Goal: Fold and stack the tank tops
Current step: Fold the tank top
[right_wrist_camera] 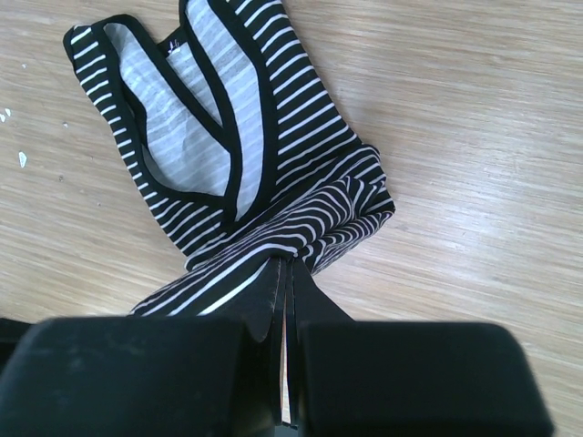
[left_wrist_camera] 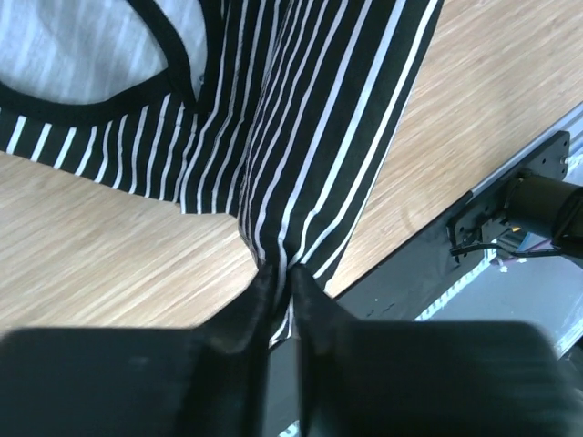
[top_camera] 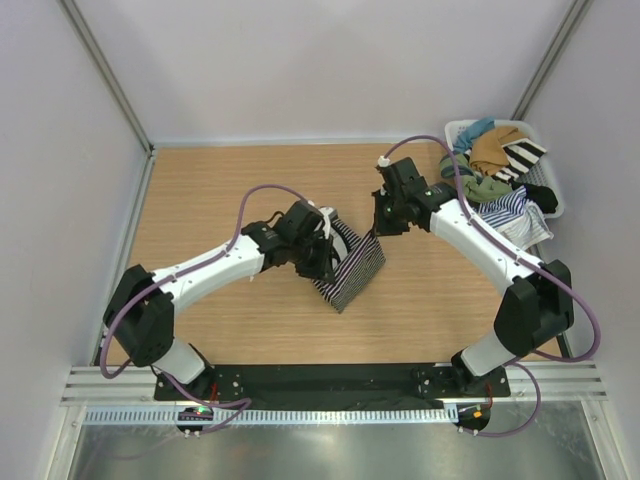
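Observation:
The fine black-and-white striped tank top (top_camera: 352, 268) hangs bunched over the middle of the wooden table (top_camera: 220, 180), held up between both arms. At the top's near-left edge, my left gripper (top_camera: 325, 266) pinches a fold of cloth (left_wrist_camera: 310, 137) between its fingertips (left_wrist_camera: 281, 273). My right gripper (top_camera: 378, 228) is shut on the top's far-right corner, with striped fabric (right_wrist_camera: 273, 137) clamped in the jaws (right_wrist_camera: 290, 269). The black-trimmed neckline and armholes lie spread on the wood below. The blue-and-white tank top (top_camera: 510, 208) drapes over the edge of the basket at the right.
A white basket (top_camera: 453, 128) at the back right holds tan (top_camera: 495, 148), green (top_camera: 485, 187) and black clothes and a bold wide-striped cloth (top_camera: 524, 155). Grey walls close in the table on three sides. A black rail (left_wrist_camera: 510, 196) runs along the near edge.

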Robot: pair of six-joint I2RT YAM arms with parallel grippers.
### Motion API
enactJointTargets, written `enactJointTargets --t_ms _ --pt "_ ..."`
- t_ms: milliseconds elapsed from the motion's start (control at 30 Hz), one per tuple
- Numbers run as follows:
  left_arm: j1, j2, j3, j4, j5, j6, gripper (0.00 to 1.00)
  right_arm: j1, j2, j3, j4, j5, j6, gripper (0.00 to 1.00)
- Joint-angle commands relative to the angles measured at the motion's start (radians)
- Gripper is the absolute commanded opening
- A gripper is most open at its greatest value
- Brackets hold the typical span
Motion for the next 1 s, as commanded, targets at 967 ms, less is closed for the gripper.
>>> enactJointTargets --t_ms 967 --pt "-0.063 0.071 0.218 0.042 0.157 -0.146 0.0 -0.112 -0.009 0.107 -0.003 -0.047 -0.037 0.01"
